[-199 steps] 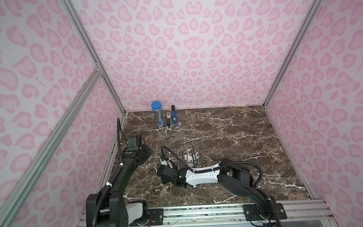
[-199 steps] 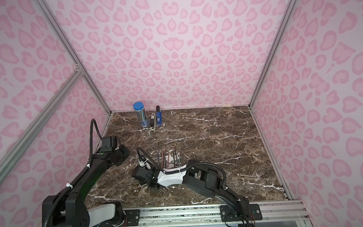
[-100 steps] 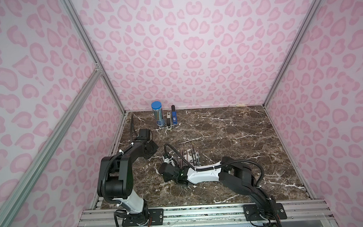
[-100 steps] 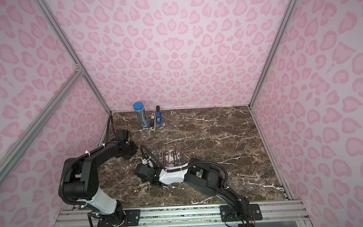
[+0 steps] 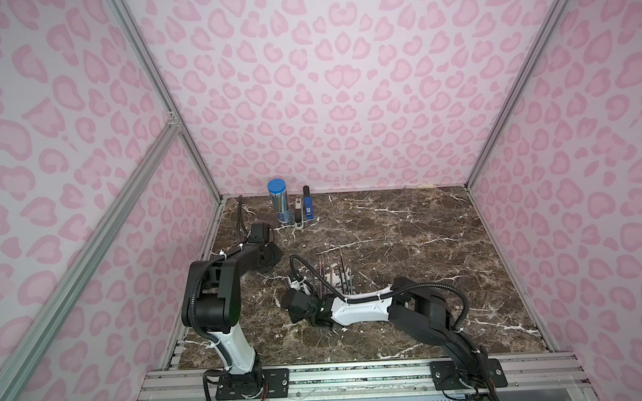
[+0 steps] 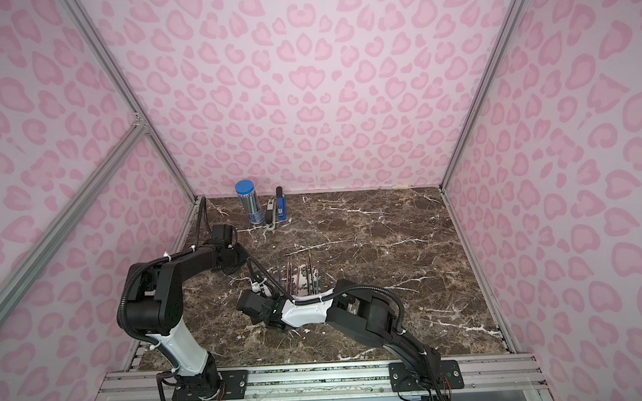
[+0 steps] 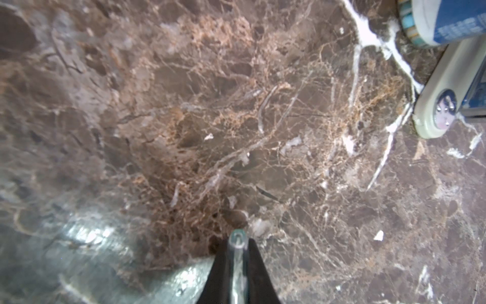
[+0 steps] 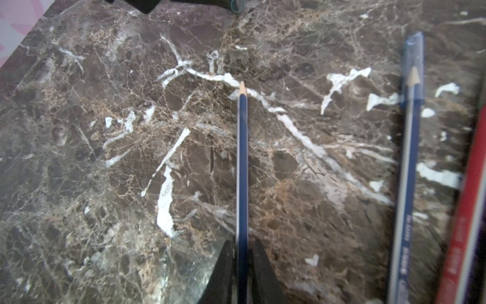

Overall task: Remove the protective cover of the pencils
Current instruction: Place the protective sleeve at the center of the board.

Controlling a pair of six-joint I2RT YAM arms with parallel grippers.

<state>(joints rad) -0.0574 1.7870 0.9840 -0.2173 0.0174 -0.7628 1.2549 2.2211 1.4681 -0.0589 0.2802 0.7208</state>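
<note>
Brown marble table [image 5: 424, 242], left gripper [image 7: 237, 244] closed on a clear cap [image 7: 236, 263], right gripper [image 8: 242, 243] straddling a bare-tipped blue pencil [image 8: 242, 158], grip unclear, other pencils [image 5: 337, 278] in a row just beside it.

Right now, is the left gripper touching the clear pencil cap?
Touching. The left wrist view shows the clear pencil cap pinched in the left gripper, whose shut jaws press on it with no gap on either side.

Left pincer [image 7: 238, 248] farther back
</note>
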